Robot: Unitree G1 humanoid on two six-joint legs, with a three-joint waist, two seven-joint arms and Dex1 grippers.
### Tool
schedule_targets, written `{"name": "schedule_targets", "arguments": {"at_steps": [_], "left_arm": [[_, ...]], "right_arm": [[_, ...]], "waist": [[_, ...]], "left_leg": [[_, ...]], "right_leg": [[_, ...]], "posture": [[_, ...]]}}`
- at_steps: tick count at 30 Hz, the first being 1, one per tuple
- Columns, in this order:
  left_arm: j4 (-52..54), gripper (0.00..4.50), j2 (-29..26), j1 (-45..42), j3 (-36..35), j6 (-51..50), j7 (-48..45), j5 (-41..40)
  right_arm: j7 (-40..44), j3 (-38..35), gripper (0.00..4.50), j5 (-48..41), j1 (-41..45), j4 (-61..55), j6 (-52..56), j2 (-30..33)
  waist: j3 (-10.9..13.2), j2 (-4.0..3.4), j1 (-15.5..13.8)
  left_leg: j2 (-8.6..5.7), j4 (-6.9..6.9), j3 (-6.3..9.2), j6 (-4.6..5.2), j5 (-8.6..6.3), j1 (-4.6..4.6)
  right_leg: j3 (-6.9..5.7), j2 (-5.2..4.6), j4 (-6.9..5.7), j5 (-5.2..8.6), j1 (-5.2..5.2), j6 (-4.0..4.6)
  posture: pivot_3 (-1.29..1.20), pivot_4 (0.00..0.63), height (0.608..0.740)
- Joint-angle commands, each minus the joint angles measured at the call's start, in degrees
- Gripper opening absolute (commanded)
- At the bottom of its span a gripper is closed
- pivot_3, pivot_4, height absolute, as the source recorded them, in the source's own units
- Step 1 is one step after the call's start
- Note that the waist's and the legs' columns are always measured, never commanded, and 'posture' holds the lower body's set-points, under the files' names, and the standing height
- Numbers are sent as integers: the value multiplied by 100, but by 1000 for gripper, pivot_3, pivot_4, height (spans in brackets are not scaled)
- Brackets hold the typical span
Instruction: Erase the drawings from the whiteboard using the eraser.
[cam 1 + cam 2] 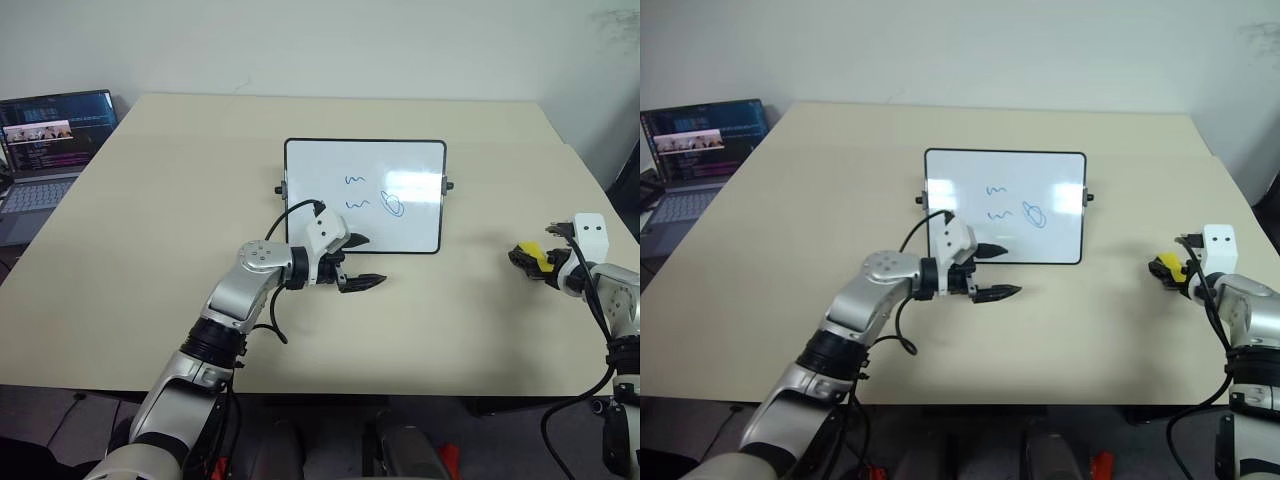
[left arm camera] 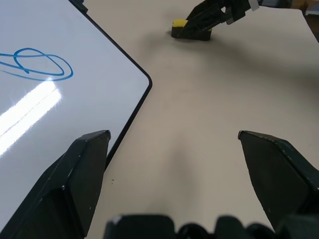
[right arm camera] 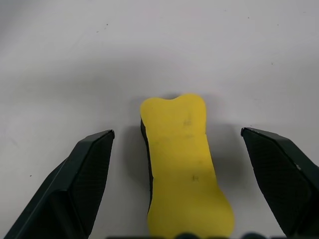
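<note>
1. We are seeing the left pincer hovering nearest to us at about the centre of the bench, its two black fingers standing wide apart and holding nothing; it is pointing toward 3 o'clock, just beside the near right corner of the whiteboard.
2. Out at 3 o'clock, near the bench's right edge, the right pincer is sitting with its fingers spread fully wide on either side of the eraser. The yellow block is lying on the bench between them, and neither finger is touching it.
3. At 12 o'clock from the left pincer, the whiteboard is standing on the bench, well apart from the eraser.
4. The drawings are showing in blue on its right half: two small squiggles, one above the other, and a looped oval just to their right.
5. Farthest off, at 10 o'clock, a laptop is standing open by the bench's left edge.
</note>
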State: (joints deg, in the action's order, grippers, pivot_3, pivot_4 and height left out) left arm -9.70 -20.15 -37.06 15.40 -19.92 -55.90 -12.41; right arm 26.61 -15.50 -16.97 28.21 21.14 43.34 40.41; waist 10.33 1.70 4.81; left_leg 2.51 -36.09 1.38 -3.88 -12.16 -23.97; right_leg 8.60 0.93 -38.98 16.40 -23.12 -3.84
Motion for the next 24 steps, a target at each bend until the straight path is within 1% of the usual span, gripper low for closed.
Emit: {"name": "schedule_targets", "arguments": {"at_steps": [1, 5, 9, 16, 17, 19, 21, 23, 24], "left_arm": [[240, 4500, 6, -127, -145, -16, -41, -99], [236, 4500, -4, -127, -153, -14, -47, -111], [240, 4500, -11, -134, -156, -27, -48, -108], [284, 4500, 16, -102, -146, -38, -18, -107], [346, 4500, 45, -69, -133, -44, 25, -103], [422, 4500, 121, 3, -243, -75, 165, -183], [513, 4500, 71, 128, -251, -91, 163, -188], [596, 4500, -30, 243, -173, -50, 89, -120], [579, 4500, -82, 238, -185, -24, 43, -115]], "right_arm": [[40, -49, 4308, 44, 180, 22, -25, 146], [115, -109, 4308, -36, 136, -114, -39, 113], [-79, -192, 4308, 0, 91, -231, 71, 107], [-58, -253, 4308, -76, -141, -653, 392, 117], [46, -294, 4126, -158, -199, -736, 468, 135], [-9, -255, 3623, -77, -170, -764, 540, 181], [-1, -242, 2941, -37, -153, -702, 447, 175], [94, -236, 2941, -70, -195, -726, 382, 148], [73, -256, 2559, -81, -216, -785, 379, 111]], "waist": [[0, 0, 1], [0, 0, 0], [0, 0, 0], [0, 0, -3], [0, 0, -4], [0, 0, -6], [0, 0, 1], [-2, -4, 3], [-3, -5, 5]], "left_leg": [[0, 0, 0, 0, 0, 0], [0, 0, 0, 0, 0, 0], [0, 0, 0, 0, 0, 0], [0, 0, 1, 0, 0, 0], [0, -1, 1, 0, 0, 0], [0, 0, 1, 0, 0, -1], [-1, 0, -1, 0, 0, -1], [0, 0, 0, 0, 0, 1], [0, 0, -1, 0, 0, 3]], "right_leg": [[0, 0, 0, 0, 0, 0], [-1, 0, 0, 0, 0, 0], [0, 0, 0, 0, 0, 0], [0, 0, -1, 0, 0, 0], [-1, 0, -1, 0, 0, 0], [-2, 0, 1, 0, 0, 0], [1, -2, 1, 0, 0, -1], [1, -1, -1, 0, 0, -1], [1, 0, -1, 0, 0, -1]], "posture": [[0, 150, 740], [0, 150, 740], [0, 150, 740], [0, 150, 740], [0, 150, 740], [0, 150, 740], [0, 150, 740], [0, 150, 740], [0, 150, 740]]}}
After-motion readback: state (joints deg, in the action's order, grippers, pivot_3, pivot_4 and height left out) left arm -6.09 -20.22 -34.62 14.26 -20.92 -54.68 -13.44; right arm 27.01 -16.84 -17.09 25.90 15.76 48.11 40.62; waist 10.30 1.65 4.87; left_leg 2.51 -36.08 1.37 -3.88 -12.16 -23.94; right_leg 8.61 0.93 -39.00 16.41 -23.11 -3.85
